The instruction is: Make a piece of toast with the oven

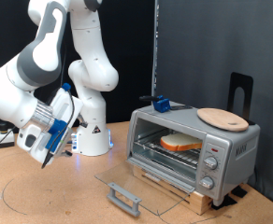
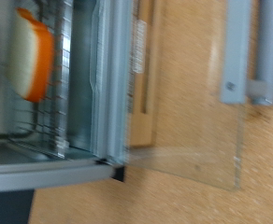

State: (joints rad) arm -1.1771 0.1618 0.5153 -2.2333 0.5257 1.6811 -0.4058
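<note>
The oven (image 1: 194, 145) stands on a wooden base at the exterior view's right, and its glass door (image 1: 136, 182) is folded down open above the table. Inside, the piece of toast (image 1: 179, 143) rests on the wire rack. My gripper (image 1: 46, 149) hangs in the air well to the exterior view's left of the oven, pointing at a slant down towards the oven, with nothing seen in it. In the wrist view the piece of toast (image 2: 29, 54) sits on the rack inside the oven (image 2: 90, 103), with the open glass door (image 2: 188, 140) and its grey handle (image 2: 249, 47) beside it. No fingers show there.
A round wooden board (image 1: 222, 118) and a small blue object (image 1: 161, 105) lie on the oven's roof. The door handle (image 1: 124, 198) juts out over the table near the exterior view's bottom. The arm's white base (image 1: 90, 135) stands behind, and a black stand (image 1: 239, 93) rises at the right.
</note>
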